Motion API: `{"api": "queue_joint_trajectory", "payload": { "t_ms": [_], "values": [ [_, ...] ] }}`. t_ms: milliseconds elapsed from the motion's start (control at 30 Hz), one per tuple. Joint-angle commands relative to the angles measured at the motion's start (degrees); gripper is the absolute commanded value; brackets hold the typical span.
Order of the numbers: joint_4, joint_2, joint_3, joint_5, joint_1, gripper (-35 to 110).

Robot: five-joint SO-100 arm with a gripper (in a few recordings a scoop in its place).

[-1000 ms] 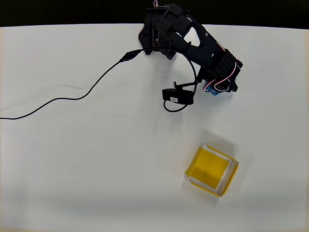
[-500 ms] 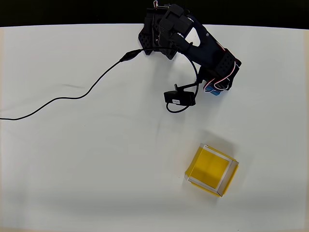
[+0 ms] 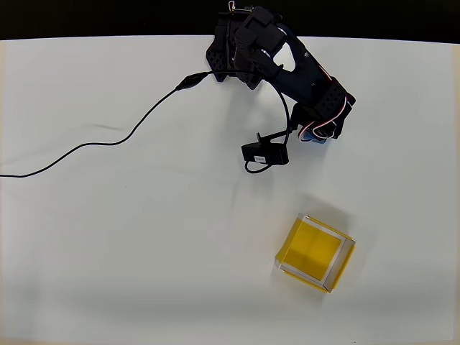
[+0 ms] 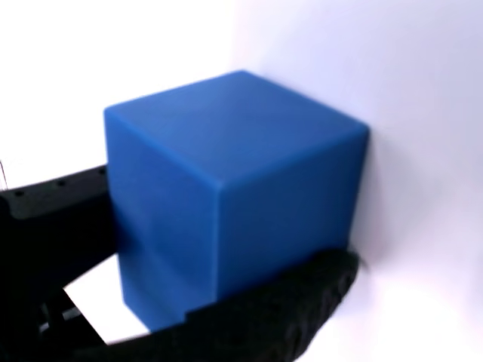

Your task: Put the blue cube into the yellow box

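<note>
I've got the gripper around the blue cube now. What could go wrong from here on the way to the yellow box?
1. In the wrist view the gripper meets the blue cube low, near an edge, so it might twist or slip on lifting.
2. The yellow box sits rotated and is much wider than the cube, but an off-centre drop may catch a wall.
3. The camera cable hangs near the gripper and may snag.

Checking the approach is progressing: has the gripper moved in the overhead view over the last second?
Yes, slightly. The gripper has shifted left in the overhead view, no nearer the yellow box, which hasn't moved; the blue cube sits at it.
</note>
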Motion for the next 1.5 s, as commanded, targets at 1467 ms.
{"api": "queue_joint_trajectory", "payload": {
  "t_ms": [1467],
  "values": [
    [-51.4,9.6,-9.7,-69.6,32.1,21]
  ]
}}
